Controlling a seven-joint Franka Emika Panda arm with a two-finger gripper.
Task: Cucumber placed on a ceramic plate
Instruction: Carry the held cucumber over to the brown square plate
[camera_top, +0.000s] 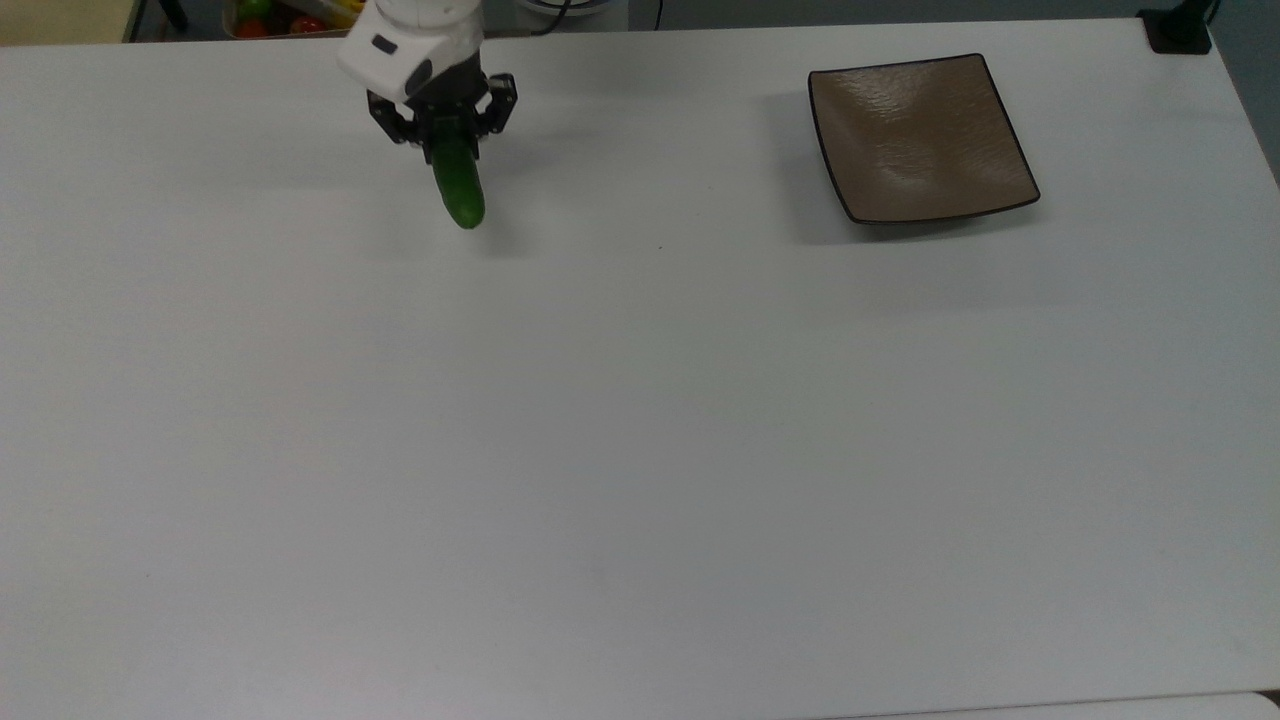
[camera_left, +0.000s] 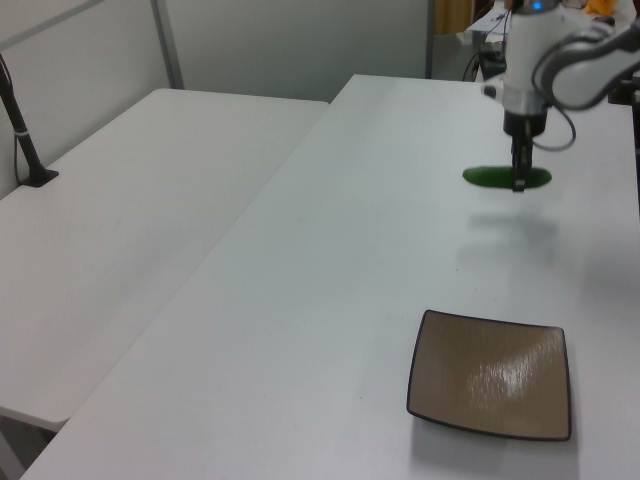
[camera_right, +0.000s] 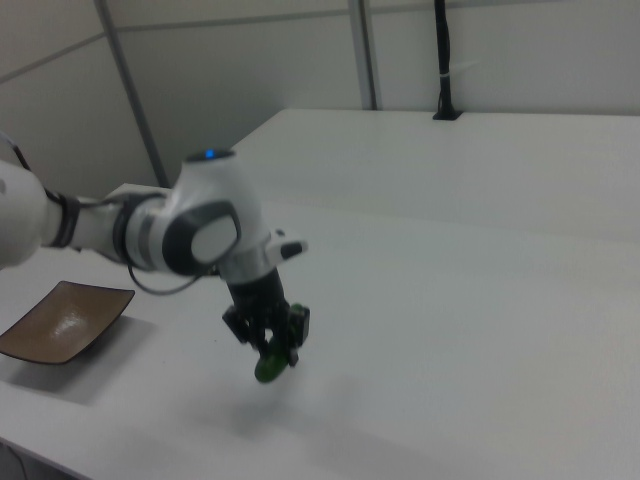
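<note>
White table (camera_top: 640, 450), ceramic plate (camera_top: 920, 135)

Top view overhead; left, right views oblique, opposite table (camera_top: 640, 450) ends

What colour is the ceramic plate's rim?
Thin and dark, around the brown ceramic plate; the top view shows it best.
</note>
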